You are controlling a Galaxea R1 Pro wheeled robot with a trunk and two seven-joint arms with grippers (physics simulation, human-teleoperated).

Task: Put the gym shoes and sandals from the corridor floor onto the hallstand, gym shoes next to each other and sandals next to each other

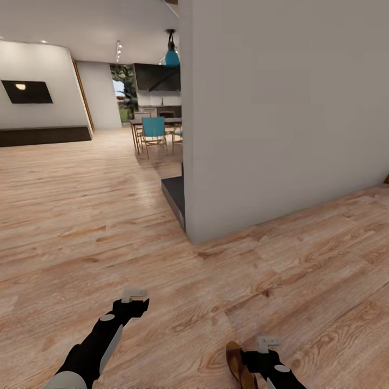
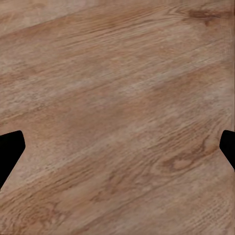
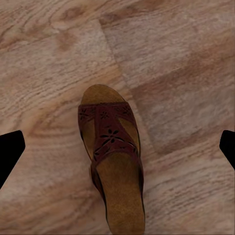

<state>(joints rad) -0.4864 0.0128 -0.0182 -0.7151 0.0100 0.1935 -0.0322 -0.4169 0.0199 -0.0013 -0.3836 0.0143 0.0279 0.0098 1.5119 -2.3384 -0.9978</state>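
one sandal (image 3: 113, 161) lies on the wood floor (image 1: 108, 216) under the right gripper (image 1: 268, 342). both jaws are open, holding nothing. no shoe is on the rack yet.

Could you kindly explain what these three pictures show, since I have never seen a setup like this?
This is a simulated two-armed robot on wheels. The large picture comes from its head camera, looking down over the left gripper and right gripper above a wood-plank floor, beside a grey wall; a dining area lies farther off. The other two pictures come from cameras near each gripper. The left wrist view shows bare floor between open fingers. The right wrist view shows a brown sandal between wide-apart fingers; whether it is gripped I cannot tell.
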